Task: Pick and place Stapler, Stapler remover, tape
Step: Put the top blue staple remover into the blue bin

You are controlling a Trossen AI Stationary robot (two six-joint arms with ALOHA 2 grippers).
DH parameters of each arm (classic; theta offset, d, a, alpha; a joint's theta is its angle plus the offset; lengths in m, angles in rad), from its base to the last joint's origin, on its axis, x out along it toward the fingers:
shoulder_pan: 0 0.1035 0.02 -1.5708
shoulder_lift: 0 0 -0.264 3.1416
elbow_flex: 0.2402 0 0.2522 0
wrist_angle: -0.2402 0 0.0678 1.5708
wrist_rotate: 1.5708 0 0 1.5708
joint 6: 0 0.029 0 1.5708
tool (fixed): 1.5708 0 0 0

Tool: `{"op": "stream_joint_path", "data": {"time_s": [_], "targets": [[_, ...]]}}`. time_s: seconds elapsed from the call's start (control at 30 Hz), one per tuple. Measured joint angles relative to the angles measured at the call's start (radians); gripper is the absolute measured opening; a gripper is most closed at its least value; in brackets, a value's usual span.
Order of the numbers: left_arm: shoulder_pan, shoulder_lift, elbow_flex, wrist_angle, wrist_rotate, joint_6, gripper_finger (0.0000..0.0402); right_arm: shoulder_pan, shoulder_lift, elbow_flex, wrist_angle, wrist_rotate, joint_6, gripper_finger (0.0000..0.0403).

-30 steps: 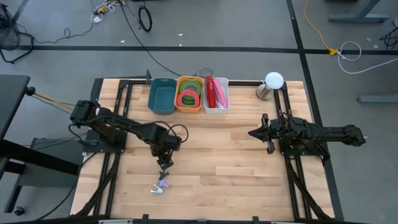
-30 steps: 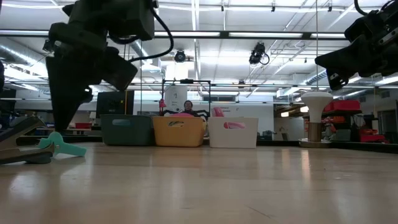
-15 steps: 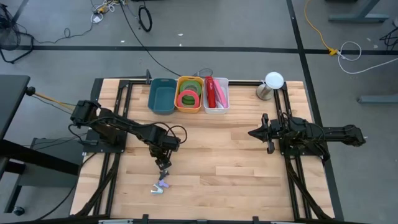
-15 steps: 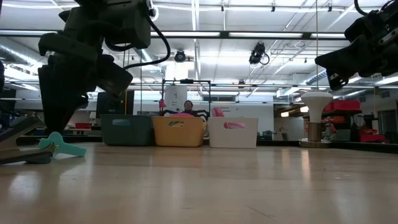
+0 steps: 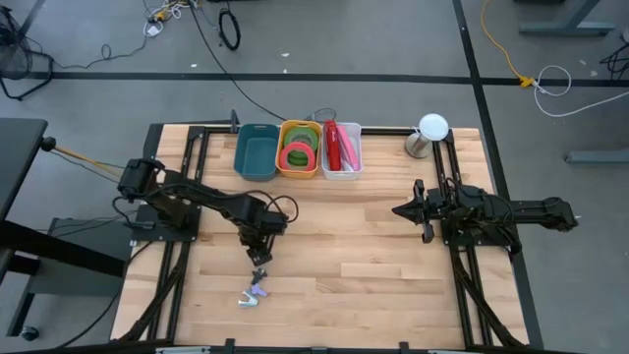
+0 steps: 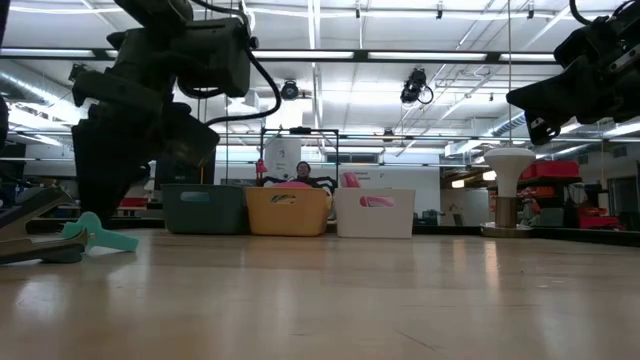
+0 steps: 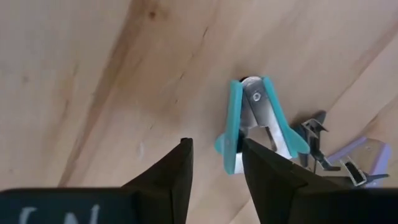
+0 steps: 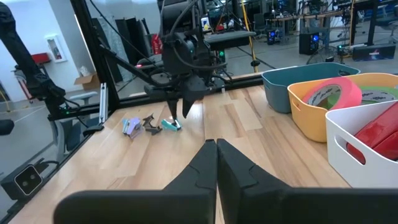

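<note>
L gripper (image 7: pixel 214 163) narrowing, still apart, beside teal staple remover (image 7: pixel 258 124); grab imminent. R gripper (image 8: pixel 216 149) pressed together, parked.

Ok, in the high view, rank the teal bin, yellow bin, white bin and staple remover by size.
1. Teal bin and yellow bin: look about alike, no ranking between them.
2. White bin: narrower.
3. Staple remover: far smallest.

Left arm: reaches from frame left toward lower centre; left gripper (image 5: pixel 260 259) points down, fingers (image 7: pixel 175 173) slightly parted. Right arm: at frame right, level; right gripper (image 5: pixel 399 210) closed, pointing left.
</note>
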Motion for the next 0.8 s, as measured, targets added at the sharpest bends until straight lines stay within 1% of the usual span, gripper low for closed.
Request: {"op": "stream_joint_path", "data": {"time_s": [0.2,0.4,0.73,0.8], "targets": [[0.0,0.007,0.0,0.009,0.035,-0.001,0.0117,0.0,0.0,0.0,0.0,0.0,0.0,0.0007],[0.0,0.007,0.0,0.008,0.076,-0.001,0.0079,0.0,0.0,0.0,0.0,0.0,0.0,0.0007],[0.0,0.005,0.0,0.009,0.079,-0.001,0.0014,0.0,0.0,0.0,0.0,0.0,0.0,0.0007],[0.0,0.004,0.0,0.008,0.079,0.0,0.0007,0.0,0.0,0.0,0.0,0.0,0.0,0.0007]]}}
